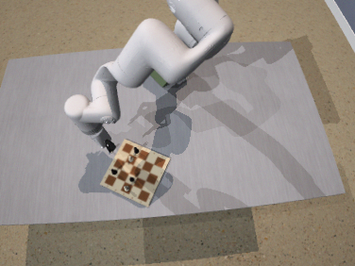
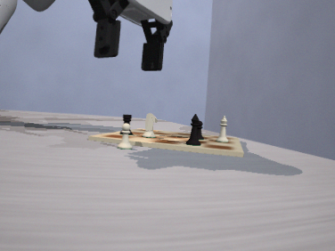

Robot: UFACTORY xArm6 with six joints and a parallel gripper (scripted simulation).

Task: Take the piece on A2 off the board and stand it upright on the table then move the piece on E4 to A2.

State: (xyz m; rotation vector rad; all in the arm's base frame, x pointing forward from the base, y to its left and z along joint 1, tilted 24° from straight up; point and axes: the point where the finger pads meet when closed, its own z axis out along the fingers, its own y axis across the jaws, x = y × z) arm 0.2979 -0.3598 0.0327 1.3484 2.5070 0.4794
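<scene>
A white pawn (image 2: 125,135) stands upright on the table, just off the near left corner of the chessboard (image 2: 169,141). My gripper (image 2: 129,63) hangs open and empty well above the pawn. In the overhead view the gripper (image 1: 109,145) is over the table beside the board's (image 1: 136,171) left corner and hides the pawn. On the board stand a black piece (image 2: 126,120), a white knight (image 2: 150,125), two black pieces (image 2: 194,130) close together and a white bishop (image 2: 223,129), all upright.
The board lies tilted on the grey table (image 1: 245,141). The arm (image 1: 156,52) reaches in from the back over the table.
</scene>
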